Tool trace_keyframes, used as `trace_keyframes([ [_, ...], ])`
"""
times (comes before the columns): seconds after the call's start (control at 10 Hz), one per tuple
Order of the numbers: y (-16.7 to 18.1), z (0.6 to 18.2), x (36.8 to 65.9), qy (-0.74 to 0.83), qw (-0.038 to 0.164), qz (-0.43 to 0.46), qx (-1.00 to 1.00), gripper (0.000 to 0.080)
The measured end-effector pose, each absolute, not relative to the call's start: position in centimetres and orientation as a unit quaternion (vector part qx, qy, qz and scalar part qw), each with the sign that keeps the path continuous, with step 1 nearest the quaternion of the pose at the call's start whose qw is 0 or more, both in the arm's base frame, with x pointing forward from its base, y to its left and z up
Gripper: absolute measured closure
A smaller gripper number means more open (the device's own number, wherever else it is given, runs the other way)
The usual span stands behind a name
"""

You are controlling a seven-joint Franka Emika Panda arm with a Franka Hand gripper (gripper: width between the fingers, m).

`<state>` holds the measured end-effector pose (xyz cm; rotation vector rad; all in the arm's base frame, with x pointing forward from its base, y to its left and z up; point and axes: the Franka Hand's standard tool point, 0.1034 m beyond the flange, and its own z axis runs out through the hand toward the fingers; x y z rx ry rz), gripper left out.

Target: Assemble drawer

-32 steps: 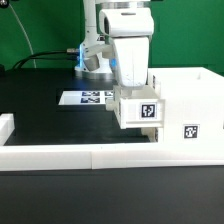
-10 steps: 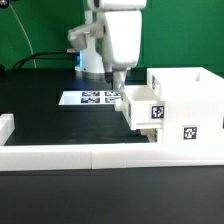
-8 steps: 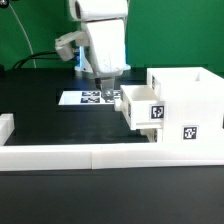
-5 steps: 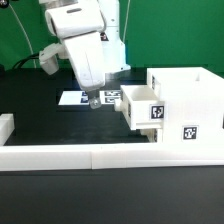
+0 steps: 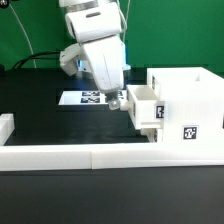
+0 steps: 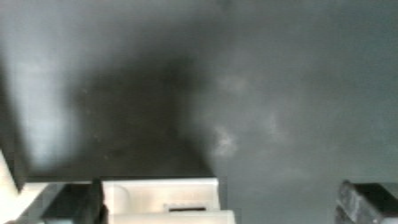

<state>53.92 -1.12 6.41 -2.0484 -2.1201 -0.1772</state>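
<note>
Right now the tray [image 5: 143,106] sits partly pushed into the shell [image 5: 186,110] at the exterior view's right of the desk [image 5: 50,125]. Claw [image 5: 114,101] hangs at the tray's outer face, holding nothing; spread open. Step looks like seating the tray; next probably a straight push inward.

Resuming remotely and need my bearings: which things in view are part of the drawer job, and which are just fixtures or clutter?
Part of the job:
- boxy shell
- tray partly slid into the shell's open front
- gripper close beside that tray; whether its fingers touch it is unclear

Not part of it:
- marker board
- low white border wall
- black table
</note>
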Motion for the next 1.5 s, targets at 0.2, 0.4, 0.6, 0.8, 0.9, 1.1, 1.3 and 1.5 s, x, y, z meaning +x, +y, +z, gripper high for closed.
trace_keyframes([
  [0.2, 0.6, 6.4, 53.8, -0.706, 0.098, -0.060, -0.699, 0.0151],
  [0.4, 1.6, 6.4, 53.8, -0.701, 0.100, -0.059, -0.703, 0.0151],
  [0.6, 1.9, 6.4, 53.8, -0.700, 0.101, -0.059, -0.705, 0.0151],
  [0.8, 0.9, 6.4, 53.8, -0.695, 0.100, -0.056, -0.710, 0.0151],
  [0.9, 1.0, 6.4, 53.8, -0.695, 0.100, -0.056, -0.709, 0.0151],
  [1.1, 0.9, 6.4, 53.8, -0.695, 0.100, -0.056, -0.710, 0.0151],
  [1.3, 0.9, 6.4, 53.8, -0.695, 0.100, -0.056, -0.710, 0.0151],
  [1.5, 0.9, 6.4, 53.8, -0.695, 0.100, -0.056, -0.710, 0.0151],
])
